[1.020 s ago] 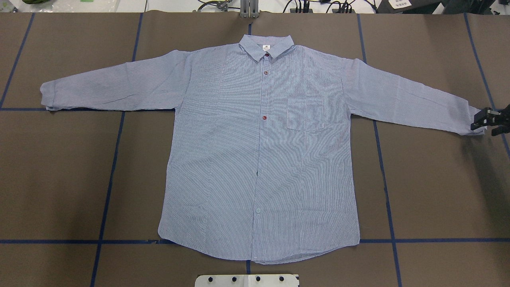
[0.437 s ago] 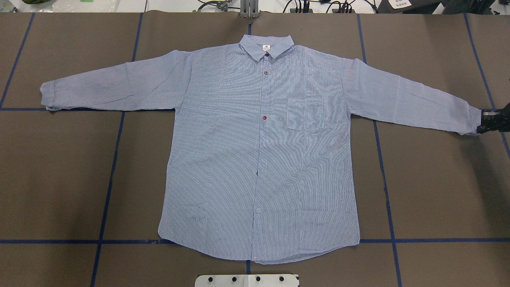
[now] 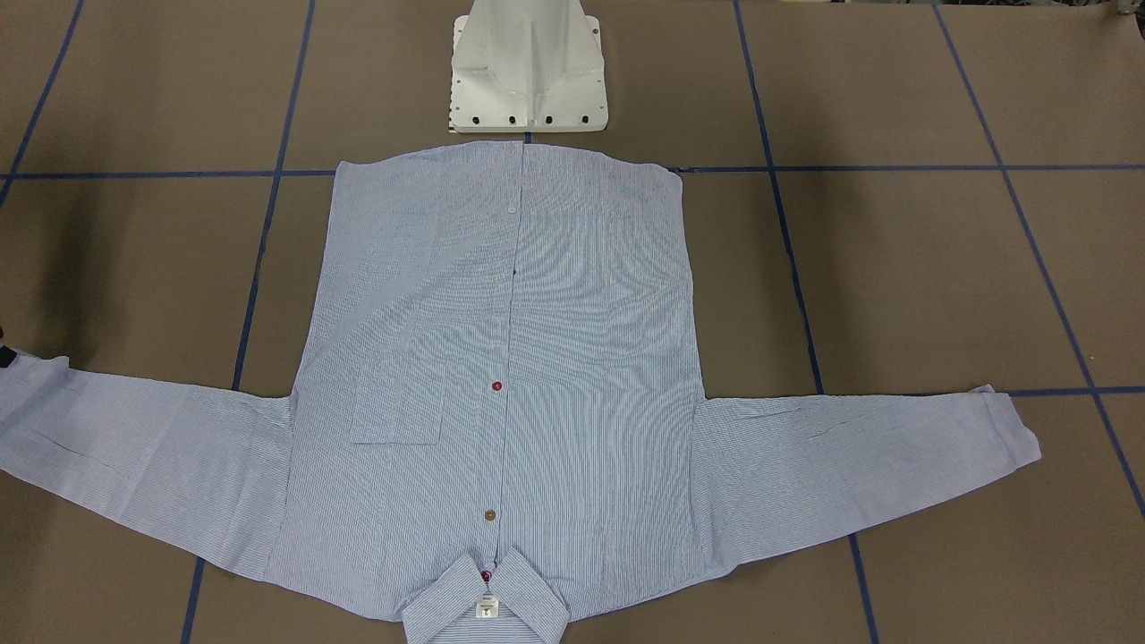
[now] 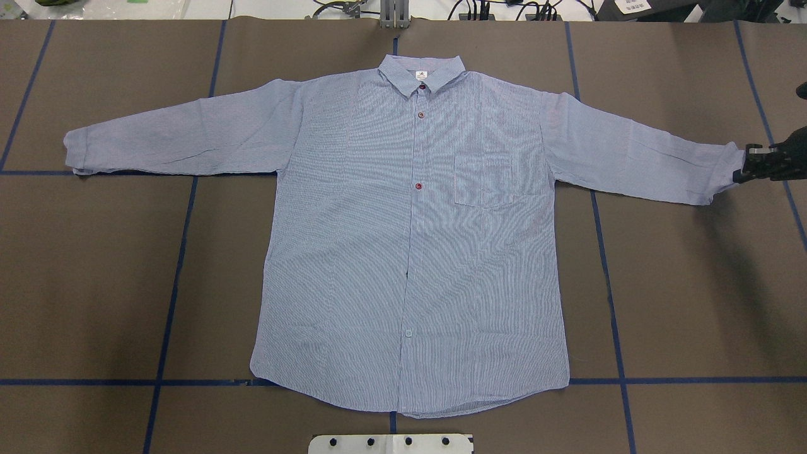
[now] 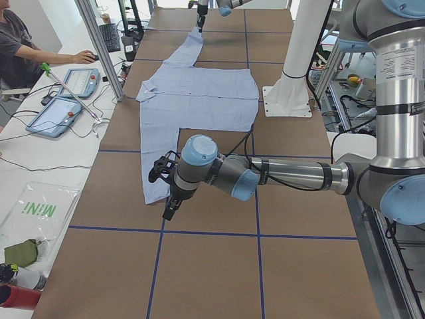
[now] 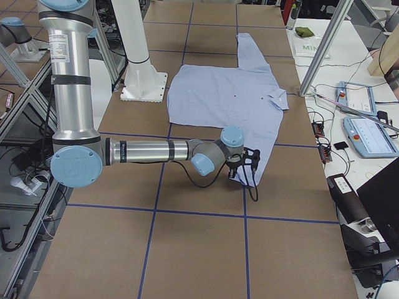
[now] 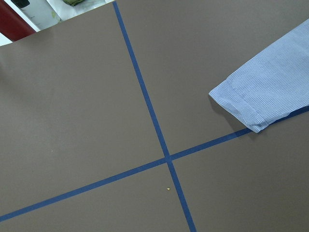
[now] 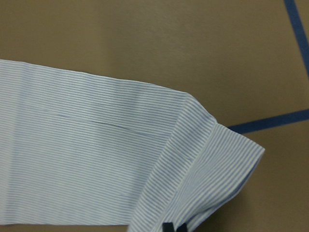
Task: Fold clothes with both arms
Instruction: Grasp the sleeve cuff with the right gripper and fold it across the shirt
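At the tip of our right end effector point(image 4: 751, 165), one cuff point(image 8: 203, 169) of the striped shirt point(image 4: 410, 252) sits clamped between closed jaws. The sleeve stretches away from it toward the shirt's body, which lies flat, buttoned front up, on the brown worktop point(image 4: 94, 284). Our left end effector point(image 5: 167, 193) hangs just off the end of the other cuff point(image 7: 241, 104), apart from the cloth. We cannot tell whether its jaws stand apart or together, since only the side view shows it.

We judge the fold barely begun: one sleeve taken, the other not. The hold looks shallow, on the cuff's very edge, so a quick swing inward could pull the cloth free and drop the sleeve in a heap. A pull from this side alone could also drag the body askew across the blue tape lines point(image 4: 174, 284), because nothing pins the far sleeve. And our left end effector, coming down beside the cuff rather than over it, could close on nothing or scrape the worktop.
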Controlling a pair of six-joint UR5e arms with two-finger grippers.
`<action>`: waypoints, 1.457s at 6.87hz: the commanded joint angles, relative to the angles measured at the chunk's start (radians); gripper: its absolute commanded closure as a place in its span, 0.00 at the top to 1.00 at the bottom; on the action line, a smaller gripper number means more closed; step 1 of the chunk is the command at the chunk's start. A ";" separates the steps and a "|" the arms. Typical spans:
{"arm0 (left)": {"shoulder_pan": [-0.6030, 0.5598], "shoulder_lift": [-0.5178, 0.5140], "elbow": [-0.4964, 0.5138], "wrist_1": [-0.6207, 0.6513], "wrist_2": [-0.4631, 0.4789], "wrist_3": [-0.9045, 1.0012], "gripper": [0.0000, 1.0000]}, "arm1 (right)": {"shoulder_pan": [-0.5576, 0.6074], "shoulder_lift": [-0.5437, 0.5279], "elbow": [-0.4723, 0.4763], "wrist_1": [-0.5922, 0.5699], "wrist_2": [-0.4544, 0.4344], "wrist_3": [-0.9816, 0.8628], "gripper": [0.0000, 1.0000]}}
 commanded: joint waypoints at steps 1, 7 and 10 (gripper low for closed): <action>0.001 -0.002 0.005 0.012 -0.006 -0.017 0.99 | -0.114 0.226 0.064 -0.209 0.009 0.137 0.00; 0.000 0.001 0.004 -0.002 -0.005 -0.051 0.99 | -0.474 0.907 -0.426 -0.129 -0.249 0.641 0.00; -0.002 0.015 -0.015 -0.002 -0.006 -0.050 0.99 | -0.531 0.982 -0.470 -0.122 -0.330 0.713 0.00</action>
